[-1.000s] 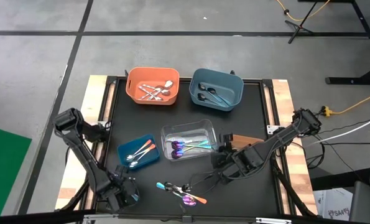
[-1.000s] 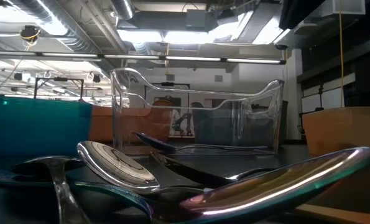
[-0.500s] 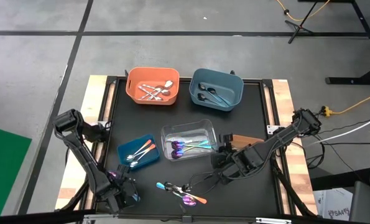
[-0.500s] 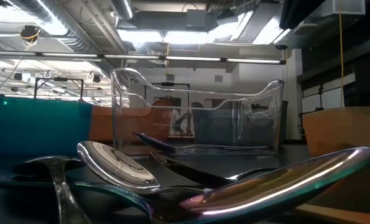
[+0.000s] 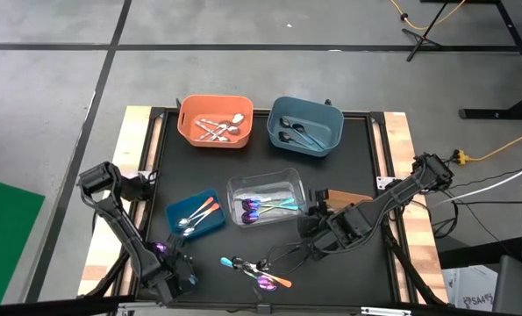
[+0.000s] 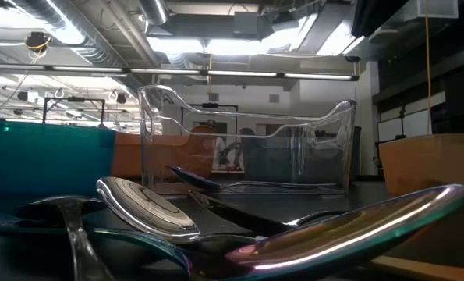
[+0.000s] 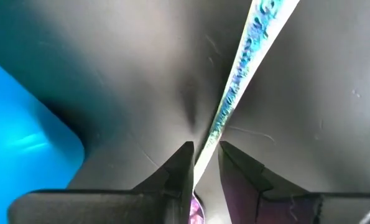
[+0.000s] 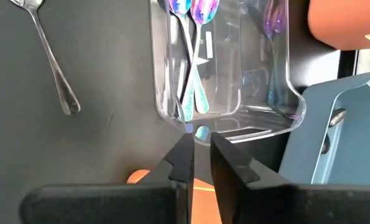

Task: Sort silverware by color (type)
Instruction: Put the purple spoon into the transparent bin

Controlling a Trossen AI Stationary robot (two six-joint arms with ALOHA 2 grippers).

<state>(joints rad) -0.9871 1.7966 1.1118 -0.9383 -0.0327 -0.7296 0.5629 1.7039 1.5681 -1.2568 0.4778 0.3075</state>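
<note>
An iridescent spoon sits clamped in the left gripper, needing carriage to the clear bin; the right gripper, nearly together and empty, waits.

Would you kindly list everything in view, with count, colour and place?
Orange bin: one, far left, holding silver cutlery.
Grey-blue bin: one, far right, holding dark spoons.
Clear bin: one, centre, holding iridescent cutlery.
Small blue bin: one, left of the clear bin, holding orange- and teal-handled pieces.
Loose cutlery: a few, mixed, near edge.
Iridescent piece: one, in the left gripper.
Left gripper: near-left corner, shut on that piece.
Right gripper: beside the clear bin, nearly closed and empty.
</note>
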